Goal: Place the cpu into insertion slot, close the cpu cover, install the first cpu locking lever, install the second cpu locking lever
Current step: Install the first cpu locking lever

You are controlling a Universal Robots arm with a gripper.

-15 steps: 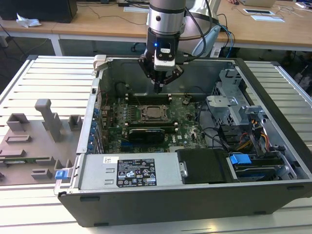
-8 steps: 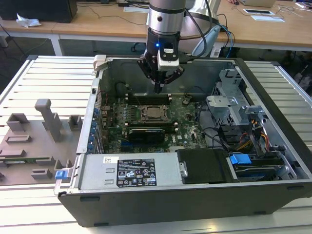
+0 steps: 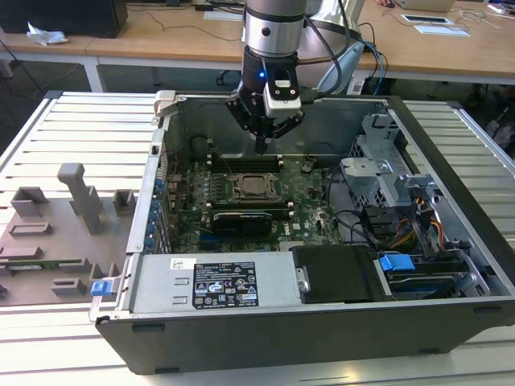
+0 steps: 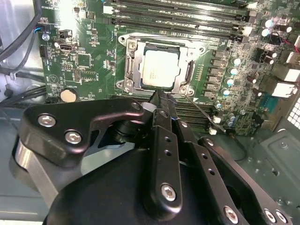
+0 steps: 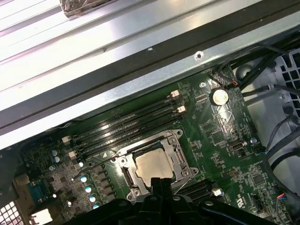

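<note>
Claw (image 4: pixel 159 97): pinched closed, empty, above the socket's edge.
Cpu (image 4: pixel 161 69): one, seated in insertion slot (image 4: pixel 123 85), cpu cover (image 4: pixel 133 61) down.
Around: memory slots (image 4: pixel 178 18) on both sides; one coin battery (image 4: pixel 69 95).

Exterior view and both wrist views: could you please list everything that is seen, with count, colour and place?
computer case: one, dark grey, open, on the slatted table
circuit board: one, green, inside the case
cpu: one, silver-grey, middle of the board
cpu cover: one, silver, flat around the cpu
memory slots: several, black, beside the cover
coin battery: one, silver, on the board
gripper: one, black, shut, tips close to the cover's edge
</note>
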